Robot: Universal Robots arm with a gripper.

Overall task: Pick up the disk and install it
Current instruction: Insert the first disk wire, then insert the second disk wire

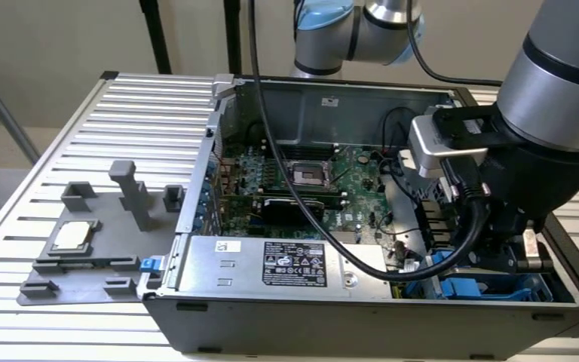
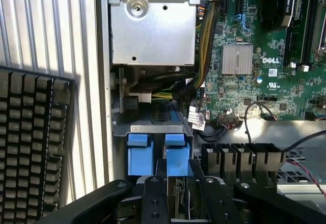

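Gripping disk [image 2: 175,170] by blue carrier, gripper [image 2: 178,193] fingers clamped on its edges. Disk stands on edge in drive bay, at 5 o'clock corner of open computer case [image 1: 300,94] in exterior view. Motherboard [image 1: 310,181] near case centre. Grey fixture [image 1: 93,234] at 9 o'clock on slatted table [image 1: 99,136].

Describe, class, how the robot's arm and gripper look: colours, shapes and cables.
The arm is a thick silver-grey cylinder with a black band and a pale blue joint cap. A silver box sits at the wrist. Black cables trail from it. The gripper is black, with bolted linkages.
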